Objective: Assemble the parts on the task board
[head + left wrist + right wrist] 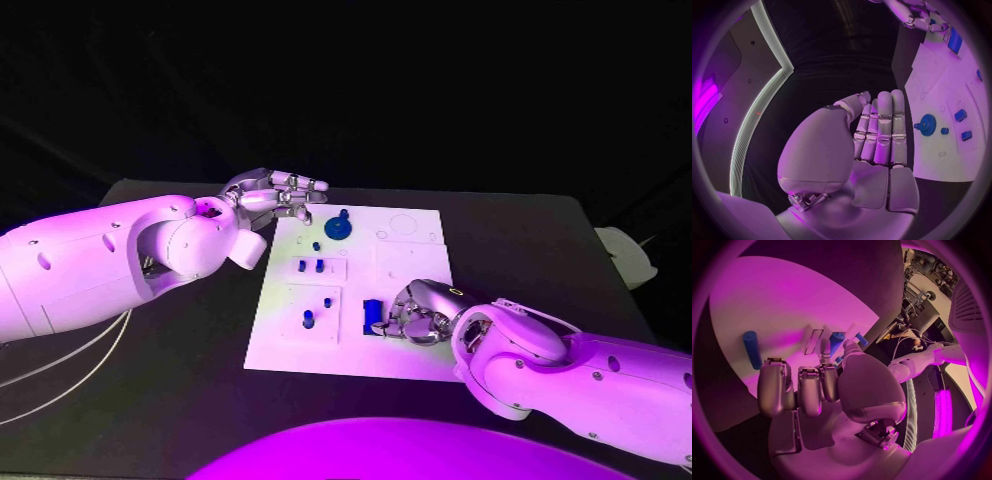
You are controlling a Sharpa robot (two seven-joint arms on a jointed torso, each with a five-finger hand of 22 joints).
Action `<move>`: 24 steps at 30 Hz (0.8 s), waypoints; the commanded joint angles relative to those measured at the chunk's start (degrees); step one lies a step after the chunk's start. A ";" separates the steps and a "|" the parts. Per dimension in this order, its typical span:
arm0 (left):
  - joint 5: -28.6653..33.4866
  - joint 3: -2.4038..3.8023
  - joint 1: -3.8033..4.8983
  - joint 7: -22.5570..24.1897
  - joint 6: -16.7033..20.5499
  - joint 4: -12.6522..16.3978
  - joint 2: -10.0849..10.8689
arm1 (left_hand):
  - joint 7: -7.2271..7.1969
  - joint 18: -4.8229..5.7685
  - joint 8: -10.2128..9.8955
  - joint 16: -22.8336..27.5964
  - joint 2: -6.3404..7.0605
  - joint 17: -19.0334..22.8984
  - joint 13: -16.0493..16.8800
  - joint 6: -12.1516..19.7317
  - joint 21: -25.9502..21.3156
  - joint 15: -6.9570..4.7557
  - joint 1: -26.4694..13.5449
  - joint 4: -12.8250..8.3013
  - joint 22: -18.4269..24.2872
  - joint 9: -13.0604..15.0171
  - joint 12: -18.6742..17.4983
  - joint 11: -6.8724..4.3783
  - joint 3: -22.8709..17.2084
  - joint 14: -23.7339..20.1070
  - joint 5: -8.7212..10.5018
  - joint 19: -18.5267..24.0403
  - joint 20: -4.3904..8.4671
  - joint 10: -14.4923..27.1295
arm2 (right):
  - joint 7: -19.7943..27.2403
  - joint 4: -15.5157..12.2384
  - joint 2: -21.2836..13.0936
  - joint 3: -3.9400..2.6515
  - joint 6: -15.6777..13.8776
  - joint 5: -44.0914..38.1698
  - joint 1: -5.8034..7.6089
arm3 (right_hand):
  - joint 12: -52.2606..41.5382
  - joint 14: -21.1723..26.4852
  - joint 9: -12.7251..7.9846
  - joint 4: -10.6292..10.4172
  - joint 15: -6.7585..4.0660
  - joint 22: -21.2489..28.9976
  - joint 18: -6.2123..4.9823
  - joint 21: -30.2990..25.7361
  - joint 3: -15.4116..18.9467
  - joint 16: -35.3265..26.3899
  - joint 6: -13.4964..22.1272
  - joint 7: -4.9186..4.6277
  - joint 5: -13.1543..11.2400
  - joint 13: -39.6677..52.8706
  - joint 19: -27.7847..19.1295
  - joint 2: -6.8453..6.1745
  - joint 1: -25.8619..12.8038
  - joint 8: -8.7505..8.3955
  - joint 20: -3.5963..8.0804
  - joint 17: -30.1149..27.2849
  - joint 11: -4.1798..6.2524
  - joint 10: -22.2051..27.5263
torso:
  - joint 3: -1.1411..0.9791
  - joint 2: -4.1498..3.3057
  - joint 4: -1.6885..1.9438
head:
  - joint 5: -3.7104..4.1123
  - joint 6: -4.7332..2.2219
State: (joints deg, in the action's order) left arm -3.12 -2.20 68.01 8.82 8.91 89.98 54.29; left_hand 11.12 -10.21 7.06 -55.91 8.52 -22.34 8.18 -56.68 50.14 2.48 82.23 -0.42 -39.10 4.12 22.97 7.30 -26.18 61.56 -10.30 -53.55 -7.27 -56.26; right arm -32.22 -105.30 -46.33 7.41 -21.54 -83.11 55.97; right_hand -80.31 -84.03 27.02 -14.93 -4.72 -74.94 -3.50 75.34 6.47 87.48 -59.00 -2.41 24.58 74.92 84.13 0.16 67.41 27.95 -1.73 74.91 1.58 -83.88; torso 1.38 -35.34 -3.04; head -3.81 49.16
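The right hand [415, 315] is hovering closest to the robot, over the near part of the task board [411, 275]. Its fingers are curled up near a tall blue part [374, 315]. I cannot tell if they are really holding it. I think the hand is there so it can push or lift that piece into its place.

A little farther up the board, small blue parts are lying in their own little spots: one oval piece [309, 319], then two short blocks [310, 266] side by side. They are probably waiting their turn.

Farther still, a round blue gear [338, 228] is sitting near the far edge of the board.

The left hand [274, 195] is hanging at the far left corner, just off the board. Its fingers [882, 132] are straight and close together, and it is holding nothing. It is likely staying out of the way while the other hand works.
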 commanded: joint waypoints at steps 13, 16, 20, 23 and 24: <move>0.22 0.03 0.03 0.09 -0.94 0.17 0.08 | -0.01 -0.37 0.20 -0.22 -0.28 0.08 0.08 0.53 -0.30 0.02 -0.35 -0.05 0.07 0.09 0.36 -0.20 0.15 -0.18 -0.06 0.19 -0.26 0.38 | -0.63 -0.50 -1.02 0.00 0.11 -1.52 -0.03 | -0.29 -5.07 0.54 0.90 -0.54 -11.40 0.73 0.18 0.14 0.26 0.18 0.40 -4.11 7.20 1.20 0.18 2.25 0.40 0.51 10.83 0.38 -1.25 | -0.06 0.02 -0.06 | 0.12 -0.09; 0.22 0.02 0.03 0.15 -0.96 0.18 0.12 | -0.01 -0.37 0.20 -0.22 -0.28 0.08 0.08 0.53 -0.30 0.02 -0.35 -0.05 0.07 0.09 0.36 -0.20 0.15 -0.18 -0.06 0.19 -0.26 0.38 | 0.63 -1.54 -2.30 0.00 -2.04 -0.98 -0.03 | -0.24 -5.07 0.55 0.89 -0.54 -11.39 0.72 0.12 0.14 0.25 0.17 0.40 -4.09 7.16 1.18 0.20 2.24 0.41 0.51 10.82 0.38 -1.23 | -0.07 0.01 -0.02 | 0.23 -0.22; 0.22 0.02 0.03 0.36 -0.75 0.18 0.34 | -0.01 -0.37 0.20 -0.22 -0.28 0.08 0.08 0.53 -0.30 0.02 -0.35 -0.05 0.07 0.09 0.36 -0.20 0.15 -0.18 -0.06 0.19 -0.26 0.38 | 3.23 -3.34 -4.99 -0.01 -5.59 0.59 0.11 | 0.38 -4.91 0.50 1.00 -0.39 -10.94 0.39 -1.66 0.23 -0.14 1.15 0.08 -3.66 6.72 0.57 -0.06 2.69 -0.10 0.43 10.10 0.15 -0.84 | 0.02 0.11 -0.14 | 0.46 -0.34; 0.22 0.01 0.03 0.58 -0.57 0.21 0.55 | -0.02 -0.36 0.30 -0.25 -0.26 0.11 0.08 0.56 -0.37 0.05 -0.52 0.04 0.11 0.10 0.54 -0.19 0.22 -0.22 -0.03 0.20 -0.29 0.47 | 4.14 -4.63 -8.19 -0.01 -8.09 3.83 0.62 | 2.62 -4.47 0.25 1.46 -0.03 -10.20 -0.11 -4.54 -0.03 -1.20 2.27 -0.46 -3.91 5.04 -0.48 -0.11 4.09 -0.95 0.19 8.27 -0.27 0.56 | 0.06 0.13 -0.21 | 1.04 -0.66; 0.22 0.01 0.03 0.68 -0.52 0.22 0.58 | -0.02 -0.35 0.32 -0.26 -0.24 0.12 0.08 0.56 -0.39 0.06 -0.59 0.07 0.12 0.10 0.58 -0.19 0.26 -0.23 -0.02 0.20 -0.30 0.48 | 4.23 -4.73 -8.99 -0.01 -8.58 4.98 0.80 | 3.36 -4.40 -0.02 1.69 0.11 -10.08 -0.18 -5.03 -0.21 -1.38 2.92 -0.72 -4.23 4.49 -0.67 -0.04 4.77 -1.57 0.06 8.01 -0.54 1.05 | 0.06 0.16 -0.20 | 1.20 -0.68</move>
State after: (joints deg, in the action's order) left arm -3.12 -2.20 68.00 8.71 8.94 90.04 54.88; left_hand 11.12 -10.21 7.05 -55.91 8.50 -22.28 8.18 -56.68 50.14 2.48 82.21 -0.42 -39.04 4.15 23.30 7.08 -26.18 61.56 -10.30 -53.55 -7.27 -56.05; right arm -30.40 -109.68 -54.66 7.43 -25.55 -82.10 56.55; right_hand -77.88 -84.03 27.23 -13.59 -4.71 -74.92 -3.50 70.86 6.23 86.32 -56.57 -2.97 20.62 75.27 83.90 -0.15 71.37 26.80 -1.55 74.90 1.07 -83.37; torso 1.38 -35.24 -3.18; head -3.06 48.65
